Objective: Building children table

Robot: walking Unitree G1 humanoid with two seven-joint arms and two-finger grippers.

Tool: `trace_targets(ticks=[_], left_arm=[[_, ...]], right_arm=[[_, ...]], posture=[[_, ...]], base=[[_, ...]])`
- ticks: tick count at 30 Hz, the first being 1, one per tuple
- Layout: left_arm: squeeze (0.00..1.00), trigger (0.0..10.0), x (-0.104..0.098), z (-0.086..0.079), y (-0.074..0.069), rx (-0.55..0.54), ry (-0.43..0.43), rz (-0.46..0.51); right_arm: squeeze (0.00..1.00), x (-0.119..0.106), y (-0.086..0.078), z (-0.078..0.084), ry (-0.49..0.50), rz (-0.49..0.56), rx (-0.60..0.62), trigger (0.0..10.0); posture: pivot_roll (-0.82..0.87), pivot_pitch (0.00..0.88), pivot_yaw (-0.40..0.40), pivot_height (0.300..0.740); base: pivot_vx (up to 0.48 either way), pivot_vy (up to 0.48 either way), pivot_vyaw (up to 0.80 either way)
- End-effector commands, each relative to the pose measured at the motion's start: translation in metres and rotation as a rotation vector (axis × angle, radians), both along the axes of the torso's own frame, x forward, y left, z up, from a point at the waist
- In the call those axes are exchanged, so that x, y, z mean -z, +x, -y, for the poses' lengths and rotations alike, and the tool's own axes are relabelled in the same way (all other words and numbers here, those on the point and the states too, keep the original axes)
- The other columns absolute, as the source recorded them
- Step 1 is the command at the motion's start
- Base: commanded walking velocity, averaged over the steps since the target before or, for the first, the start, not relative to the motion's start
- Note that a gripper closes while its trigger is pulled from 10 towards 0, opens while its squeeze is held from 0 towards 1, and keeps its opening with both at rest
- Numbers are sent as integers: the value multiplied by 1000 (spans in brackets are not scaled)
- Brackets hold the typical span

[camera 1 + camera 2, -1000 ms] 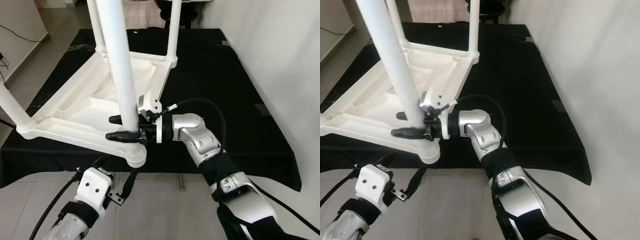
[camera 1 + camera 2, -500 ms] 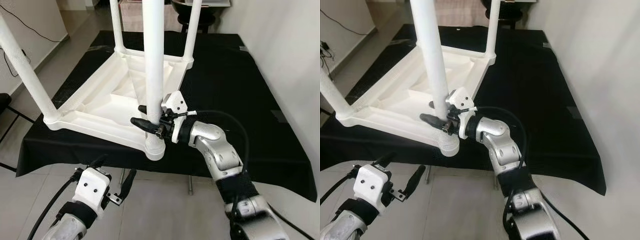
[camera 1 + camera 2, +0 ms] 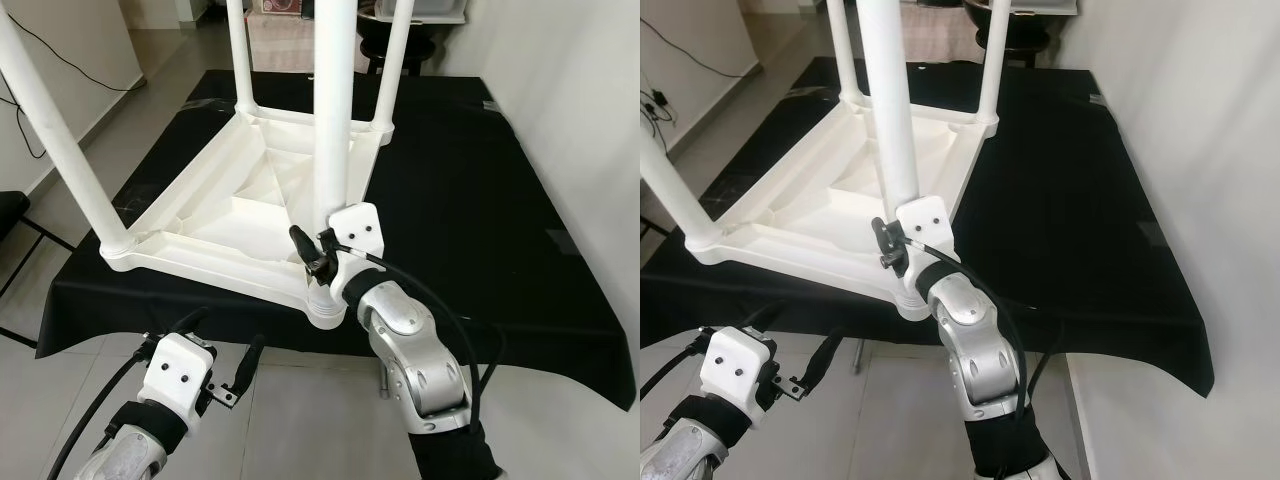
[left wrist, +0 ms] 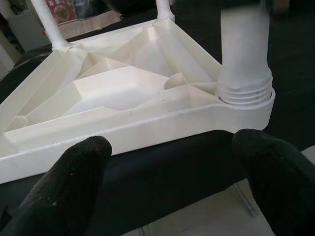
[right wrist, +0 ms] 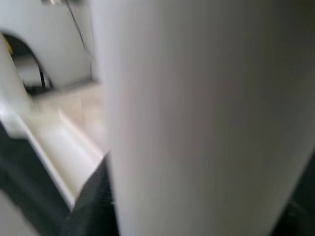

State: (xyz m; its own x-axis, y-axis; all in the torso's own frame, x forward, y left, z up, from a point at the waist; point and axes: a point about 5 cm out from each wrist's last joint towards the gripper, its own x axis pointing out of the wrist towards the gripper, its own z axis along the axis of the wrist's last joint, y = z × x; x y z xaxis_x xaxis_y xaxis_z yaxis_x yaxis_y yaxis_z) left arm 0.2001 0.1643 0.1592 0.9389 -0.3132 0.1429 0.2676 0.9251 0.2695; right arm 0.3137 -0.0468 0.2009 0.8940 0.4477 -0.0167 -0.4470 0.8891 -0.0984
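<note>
The white plastic children table (image 3: 215,215) lies upside down on the desk with the black cloth (image 3: 460,200). Its four round white legs point up. The near white leg (image 3: 333,110) stands in its corner socket (image 4: 244,96), right at the desk's front edge.

Your right tool (image 3: 312,250) is at the bottom of that leg, just above the socket. Its black fingers (image 3: 299,240) reach around the leg, and the right wrist view has the leg pressed up close. It looks like they are pinching the leg.

Your left tool (image 4: 172,172) hangs lower, in front of the desk edge, a little apart from the table. Its fingers (image 4: 74,172) are spread wide and hold nothing.

The table looks light and hard, so it may slide on the cloth if you push sideways. The leg is smooth and round, so it could slip or turn in your grip. Hold it low, near the socket, and turn it to screw it in. You could steady the table rim beside the left tool.
</note>
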Motion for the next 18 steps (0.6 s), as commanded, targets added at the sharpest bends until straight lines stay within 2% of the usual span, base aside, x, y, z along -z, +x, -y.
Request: trace_targets(ticks=[1,4,6,7,8,9,10,11,12,13,15,18], left_arm=[[0,10000,5,-1,-1,-6,28,-16],[0,10000,5,0,-2,-5,27,-16],[0,10000,5,1,-2,-3,24,-17],[0,10000,5,1,-2,-3,24,-17],[0,10000,6,1,-2,-2,23,-17],[0,10000,6,2,-2,-1,21,-17],[0,10000,6,2,-2,-1,21,-17],[0,10000,6,2,-3,0,20,-18],[0,10000,6,3,-3,1,19,-18],[0,10000,6,3,-3,1,19,-18],[0,10000,6,4,-4,2,18,-18],[0,10000,5,4,-5,3,18,-19]], right_arm=[[1000,15,-4,-22,105,-155,-36,10000],[1000,11,-1,-22,122,-152,-91,10000],[1000,-3,9,-18,148,-90,-221,10000],[1000,-3,9,-18,148,-90,-221,10000],[1000,-10,12,-16,138,-50,-311,10000],[918,-19,14,-13,107,-7,-434,10000],[918,-19,14,-13,107,-7,-434,10000],[918,-23,14,-11,79,16,-511,10000],[0,-30,17,-5,35,45,-605,10000],[0,-30,17,-5,35,45,-605,10000],[0,-40,22,3,-25,86,-692,10000],[0,-54,31,8,-52,91,-789,10000]], posture=[[43,177,-56,740],[43,173,-58,740],[42,169,-59,740],[42,169,-59,740],[42,165,-62,740],[43,163,-63,740],[43,163,-63,740],[44,162,-63,740],[48,162,-66,740],[48,162,-66,740],[47,163,-65,740],[51,170,-63,740]], base=[[0,0,0],[0,0,0],[0,0,0],[0,0,0],[0,0,0],[0,0,0],[0,0,0],[0,0,0],[0,0,0],[0,0,0],[0,0,0],[0,0,0]])
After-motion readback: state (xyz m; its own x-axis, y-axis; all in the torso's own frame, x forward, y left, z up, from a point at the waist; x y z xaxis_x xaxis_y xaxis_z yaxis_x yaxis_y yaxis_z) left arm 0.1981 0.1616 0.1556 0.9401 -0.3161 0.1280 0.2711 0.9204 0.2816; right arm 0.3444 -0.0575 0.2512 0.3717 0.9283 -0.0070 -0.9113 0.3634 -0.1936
